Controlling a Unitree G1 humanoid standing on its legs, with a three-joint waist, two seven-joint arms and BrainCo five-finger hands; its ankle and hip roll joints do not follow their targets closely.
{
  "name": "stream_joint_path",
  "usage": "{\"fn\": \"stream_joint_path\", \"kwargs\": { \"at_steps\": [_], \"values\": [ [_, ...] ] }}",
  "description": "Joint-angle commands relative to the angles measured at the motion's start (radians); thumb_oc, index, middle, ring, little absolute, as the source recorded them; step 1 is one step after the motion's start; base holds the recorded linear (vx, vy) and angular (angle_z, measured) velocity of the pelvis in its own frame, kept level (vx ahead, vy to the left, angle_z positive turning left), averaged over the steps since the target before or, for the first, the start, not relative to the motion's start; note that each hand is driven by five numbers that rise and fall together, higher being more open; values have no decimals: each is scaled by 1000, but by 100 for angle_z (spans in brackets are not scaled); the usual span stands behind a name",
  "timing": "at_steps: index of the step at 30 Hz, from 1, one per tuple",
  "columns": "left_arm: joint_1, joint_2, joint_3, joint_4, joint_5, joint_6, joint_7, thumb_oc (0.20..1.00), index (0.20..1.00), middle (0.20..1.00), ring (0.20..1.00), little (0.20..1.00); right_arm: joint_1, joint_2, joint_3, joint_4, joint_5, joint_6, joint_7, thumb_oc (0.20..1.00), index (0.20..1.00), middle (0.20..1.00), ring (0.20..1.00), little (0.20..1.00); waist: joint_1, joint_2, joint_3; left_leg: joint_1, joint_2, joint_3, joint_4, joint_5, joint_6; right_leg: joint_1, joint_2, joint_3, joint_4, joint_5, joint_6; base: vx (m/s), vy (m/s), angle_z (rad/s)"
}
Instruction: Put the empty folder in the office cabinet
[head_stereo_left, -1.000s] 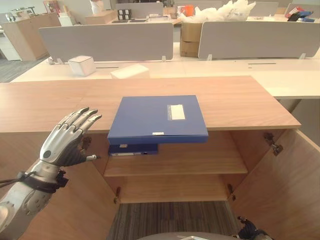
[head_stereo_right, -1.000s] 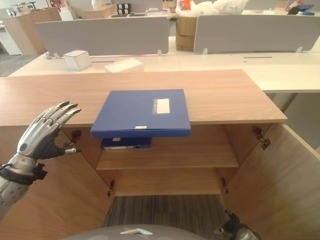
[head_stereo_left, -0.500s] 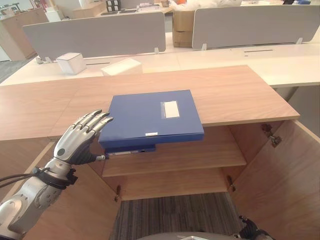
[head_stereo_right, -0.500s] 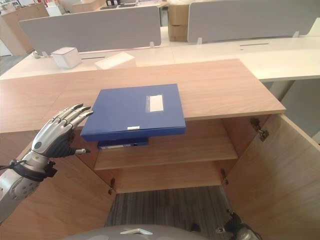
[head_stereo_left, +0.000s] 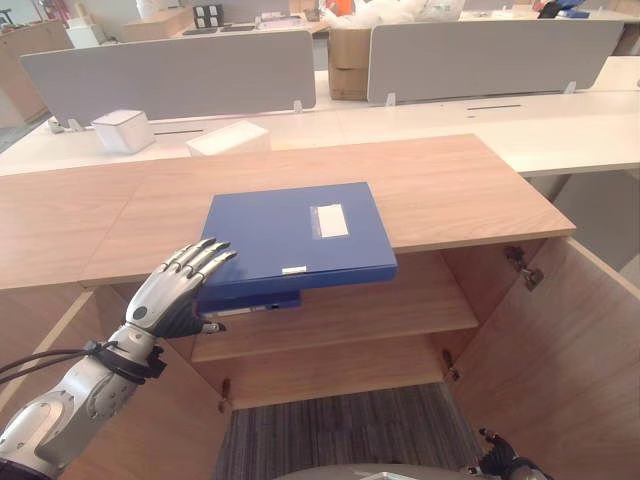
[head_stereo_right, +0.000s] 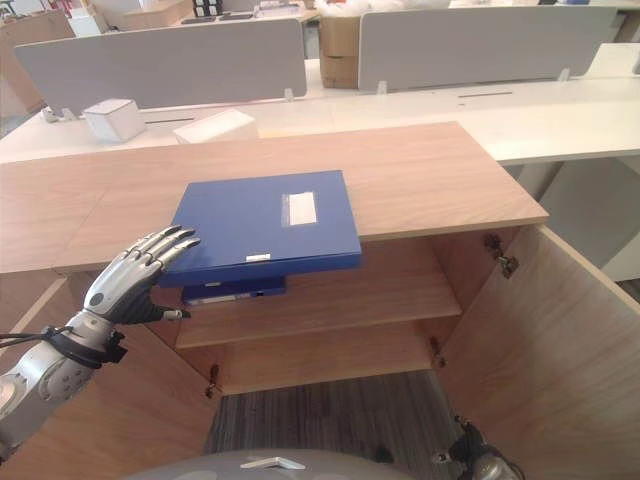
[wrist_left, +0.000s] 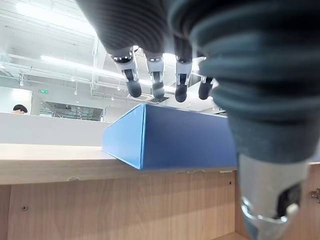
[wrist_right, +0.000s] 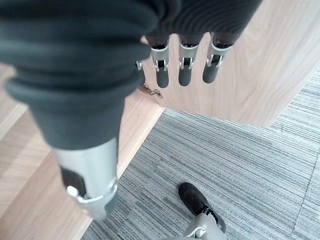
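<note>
The blue folder (head_stereo_left: 290, 235) lies flat on the wooden cabinet top (head_stereo_left: 450, 190), its front edge overhanging the open cabinet. My left hand (head_stereo_left: 170, 298) is open, fingers straight, with the fingertips (wrist_left: 155, 75) just above the folder's (wrist_left: 170, 142) front left corner. A second blue folder (head_stereo_left: 255, 300) lies on the upper shelf (head_stereo_left: 400, 310) underneath. My right hand (wrist_right: 180, 65) hangs open low by the right cabinet door, over the carpet.
Both cabinet doors stand open: the right door (head_stereo_left: 560, 340) and the left door (head_stereo_left: 170, 420). Behind the cabinet, white desks carry a white box (head_stereo_left: 122, 130), a flat white box (head_stereo_left: 228, 138) and grey screens (head_stereo_left: 170, 75).
My left hand has moved right from beside the cabinet's front edge to the folder's front left corner. The camera has shifted a little; the folder has stayed put.
</note>
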Motion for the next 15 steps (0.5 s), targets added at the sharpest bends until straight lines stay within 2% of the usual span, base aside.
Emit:
{"fn": "stream_joint_path", "kwargs": {
  "at_steps": [1, 8, 15],
  "values": [
    [-99, 33, -23, 31, 16, 7, 33, 1000, 1000, 1000, 1000, 1000, -75, -4, 29, 20, 46, -25, -33, 1000, 1000, 1000, 1000, 1000, -20, -52, -19, -57, 51, -45, 0, 11, -13, 57, -110, 9, 3, -47, 90, 0, 0, 0],
    [-162, 11, -80, 116, 57, 27, 75, 1000, 1000, 1000, 1000, 1000, -78, -1, 39, 21, 45, -27, -36, 1000, 1000, 1000, 1000, 1000, -25, -56, -20, -56, 50, -42, 0, 8, -13, 58, -109, 12, 3, -48, 89, 0, 0, 0],
    [-287, -36, -208, 271, 142, 70, 131, 1000, 1000, 1000, 1000, 1000, -77, -4, 60, 14, 44, -29, -38, 1000, 1000, 1000, 1000, 1000, -45, -64, -25, -47, 48, -36, 0, 1, -11, 58, -109, 20, 3, -48, 89, 0, 0, 0]
  ]
}}
